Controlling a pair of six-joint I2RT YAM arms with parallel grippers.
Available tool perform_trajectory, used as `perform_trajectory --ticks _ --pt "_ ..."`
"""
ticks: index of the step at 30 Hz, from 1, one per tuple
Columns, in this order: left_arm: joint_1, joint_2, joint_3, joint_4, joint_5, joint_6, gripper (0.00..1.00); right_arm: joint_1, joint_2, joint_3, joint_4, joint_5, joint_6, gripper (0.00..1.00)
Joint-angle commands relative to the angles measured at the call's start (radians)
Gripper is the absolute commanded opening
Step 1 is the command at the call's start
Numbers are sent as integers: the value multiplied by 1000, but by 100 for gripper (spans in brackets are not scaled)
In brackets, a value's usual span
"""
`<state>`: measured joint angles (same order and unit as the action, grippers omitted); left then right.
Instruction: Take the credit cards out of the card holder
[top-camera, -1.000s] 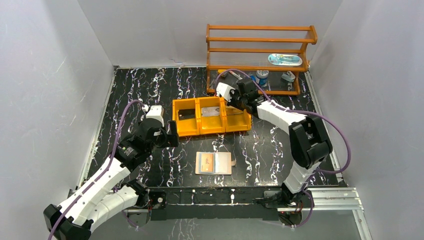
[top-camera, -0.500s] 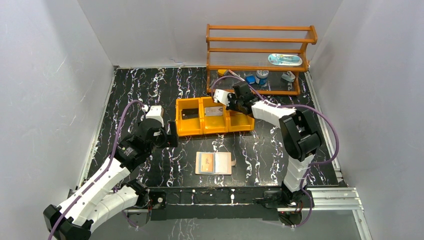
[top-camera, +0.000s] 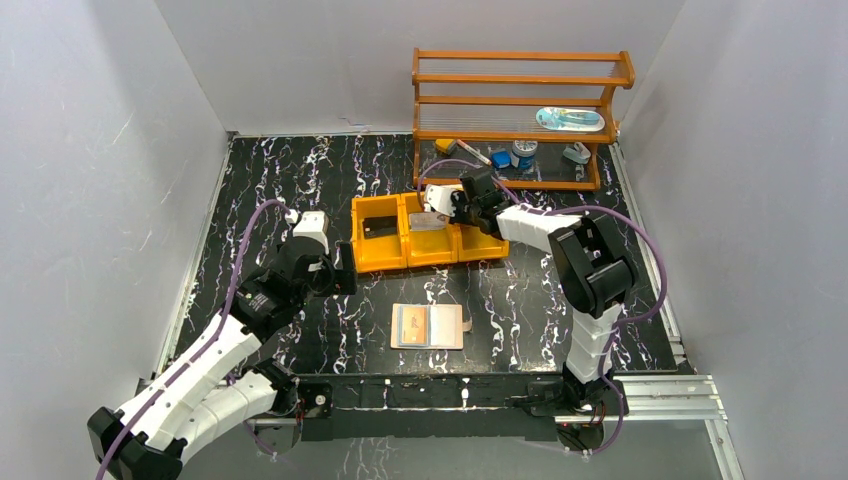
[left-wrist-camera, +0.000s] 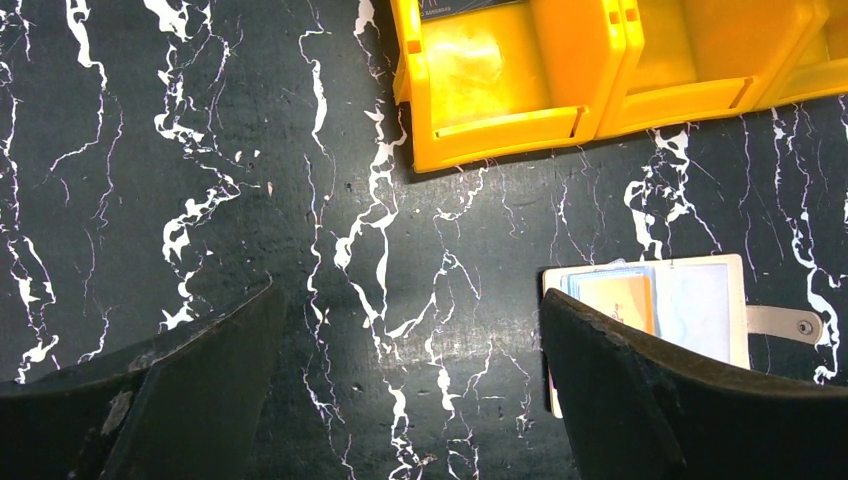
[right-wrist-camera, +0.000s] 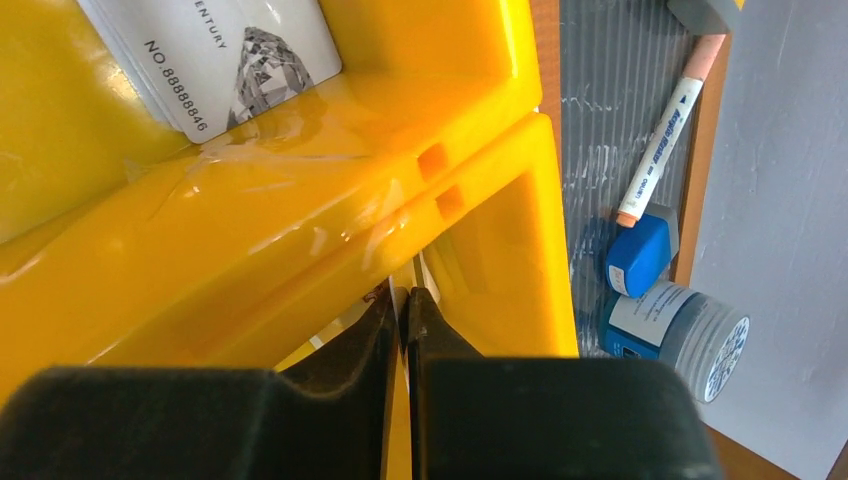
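Observation:
The card holder (top-camera: 445, 326) lies open on the black marbled table near the front, an orange-tan card (top-camera: 416, 323) in its left panel and a tab on its right side. In the left wrist view the holder (left-wrist-camera: 700, 300) with that card (left-wrist-camera: 622, 300) shows beside my right finger. My left gripper (top-camera: 336, 279) is open and empty, left of the holder (left-wrist-camera: 410, 350). My right gripper (top-camera: 448, 212) is over the orange tray's right compartment, shut (right-wrist-camera: 404, 297) on a thin card seen edge-on.
The orange three-compartment tray (top-camera: 400, 262) holds a dark card (top-camera: 378, 227) on the left and a white printed card (top-camera: 425, 222) (right-wrist-camera: 225, 60) in the middle. A wooden rack (top-camera: 520, 100) behind it carries a marker (right-wrist-camera: 660, 140), a blue cap and a jar (right-wrist-camera: 680, 335).
My right gripper has moved left and down over the tray's right compartment. The tray has shifted slightly to the right. The left arm has stayed still.

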<state>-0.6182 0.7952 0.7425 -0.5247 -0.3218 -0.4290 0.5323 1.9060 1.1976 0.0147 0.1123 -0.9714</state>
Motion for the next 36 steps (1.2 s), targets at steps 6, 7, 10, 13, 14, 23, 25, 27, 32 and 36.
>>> perform_trajectory --ticks 6,7,10,13,14,23,25,27,32,36 --pt "3 19 15 4 18 21 98 4 -57 -47 43 0 -8 36" --pt "3 21 15 4 19 21 98 4 -62 -48 37 -1 -3 40" --pt "3 22 15 4 22 21 98 4 -72 -46 25 -20 20 46" --pt "3 24 14 5 25 22 98 4 -80 -40 20 -43 60 50" --pt "3 25 15 6 26 22 98 4 -83 -38 16 -50 73 50" --pt "3 31 15 10 42 26 98 3 -115 -43 0 -61 106 54" --pt "3 32 15 9 45 26 98 1 -124 -42 4 -64 116 54" --pt "3 32 15 9 45 27 98 1 -135 -40 13 -64 128 54" --pt "3 34 13 11 50 27 98 1 -215 -27 33 -86 285 55" --pt "3 37 14 14 60 29 98 1 -321 -49 43 -117 508 56"
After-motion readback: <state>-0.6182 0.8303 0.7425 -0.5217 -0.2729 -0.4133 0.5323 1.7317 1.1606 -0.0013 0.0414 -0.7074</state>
